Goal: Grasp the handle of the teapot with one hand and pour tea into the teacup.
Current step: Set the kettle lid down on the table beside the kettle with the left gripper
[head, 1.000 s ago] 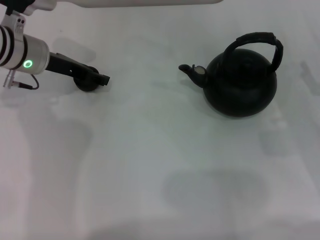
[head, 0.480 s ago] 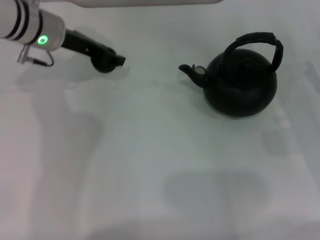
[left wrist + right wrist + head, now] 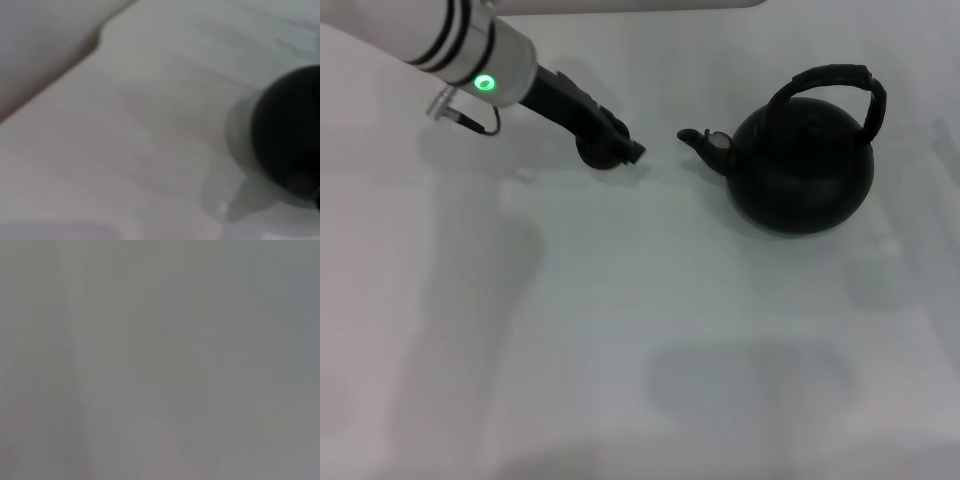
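Note:
The matte-black teapot (image 3: 805, 172) stands at the right of the white table, its spout (image 3: 692, 137) pointing left and its arched black handle (image 3: 832, 77) upright over the lid. Nothing touches the handle. My left gripper (image 3: 613, 149) reaches in from the upper left, shut on the tiny black teacup (image 3: 596, 154), which is a short way left of the spout. The left wrist view shows a round black body (image 3: 287, 132) on the table; I cannot tell which object it is. The right gripper is out of view.
The white tabletop (image 3: 620, 330) spreads out in front of the teapot and cup. A faint shadow (image 3: 750, 380) lies at front centre. The right wrist view shows only plain grey.
My left arm has swung from the far left toward the right, carrying the teacup with it, up to near the teapot's spout. The teapot has not moved.

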`<state>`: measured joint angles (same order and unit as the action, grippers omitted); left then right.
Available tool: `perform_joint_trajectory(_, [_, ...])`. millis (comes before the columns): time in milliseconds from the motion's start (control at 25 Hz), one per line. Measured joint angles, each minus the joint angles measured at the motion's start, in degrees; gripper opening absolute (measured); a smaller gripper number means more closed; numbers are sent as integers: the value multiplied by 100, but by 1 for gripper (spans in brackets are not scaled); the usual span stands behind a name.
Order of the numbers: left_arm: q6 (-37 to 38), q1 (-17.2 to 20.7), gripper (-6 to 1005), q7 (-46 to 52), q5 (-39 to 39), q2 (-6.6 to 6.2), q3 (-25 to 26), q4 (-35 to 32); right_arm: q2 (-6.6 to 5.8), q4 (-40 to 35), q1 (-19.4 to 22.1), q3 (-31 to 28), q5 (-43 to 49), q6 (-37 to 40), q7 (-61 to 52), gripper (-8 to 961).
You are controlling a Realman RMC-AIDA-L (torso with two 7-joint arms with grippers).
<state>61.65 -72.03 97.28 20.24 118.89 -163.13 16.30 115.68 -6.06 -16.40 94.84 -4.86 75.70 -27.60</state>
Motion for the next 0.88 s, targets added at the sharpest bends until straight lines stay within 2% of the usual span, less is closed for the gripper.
perform_joint_trajectory(400, [-193, -24, 670, -7, 403, 14, 0, -665, -2, 0, -4, 0, -86, -14, 7, 861])
perform_joint_trajectory(880, [-609, 22, 678, 37, 871, 22, 0, -1082, -2, 0, -4, 3, -85, -74, 9, 860])
